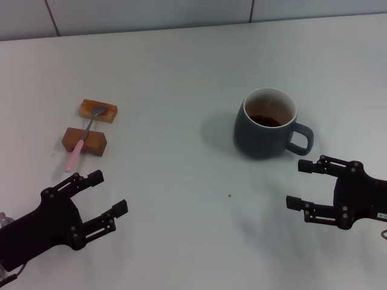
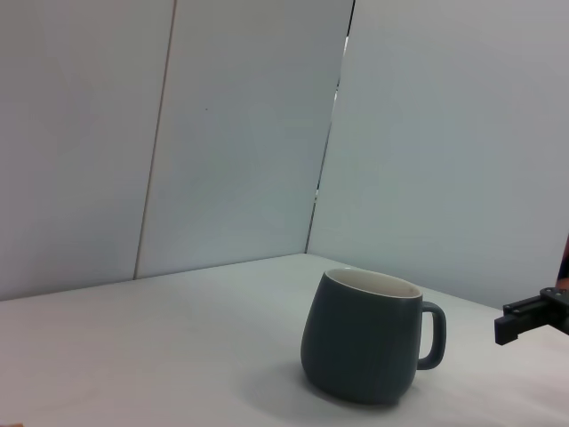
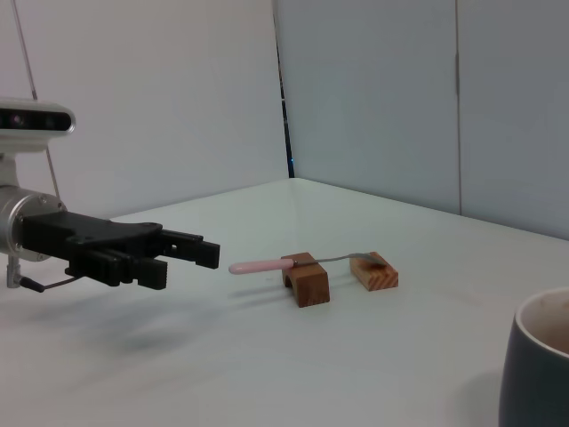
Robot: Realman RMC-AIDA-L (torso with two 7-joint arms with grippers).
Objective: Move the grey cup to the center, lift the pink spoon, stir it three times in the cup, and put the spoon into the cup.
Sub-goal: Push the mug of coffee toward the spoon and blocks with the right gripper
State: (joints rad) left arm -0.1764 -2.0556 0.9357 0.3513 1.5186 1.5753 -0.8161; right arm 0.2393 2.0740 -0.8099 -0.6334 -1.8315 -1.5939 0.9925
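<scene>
Left gripper (image 1: 104, 196): black two-finger unit, low over the white table (image 1: 181, 72) at near-left, fingers spread apart, holding nothing. Points roughly toward open table to the right of the spoon rest.

Beside it, on its far side: small pink-handled spoon with silver metal neck and bowl (image 1: 84, 138), bridged across two brown rectangular wooden blocks (image 1: 84, 141). Bowl sits on the far block, handle crosses the near block, pink end overhangs toward the robot. Right wrist view confirms the handle is clear of the table past the block.

Handling guess: spoon is light, stiff, thin, and likely slick. Best grab is the overhanging pink handle, where fingers can close from both sides without hitting table or block. Blocks look loose, so a bump would shift them.

Right of centre: rounded dark grey-blue ceramic mug (image 1: 266, 124), upright, loop handle pointing to the robot's right, dark brown liquid low inside. Probably heavy-ish, rigid, glazed and slippery. It could spill if tilted. Take it by the handle or across the body, and keep it level.

Right gripper (image 1: 305, 185): just beside the mug on its near-right, not touching, fingers open, empty.

Mug not yet centred.
</scene>
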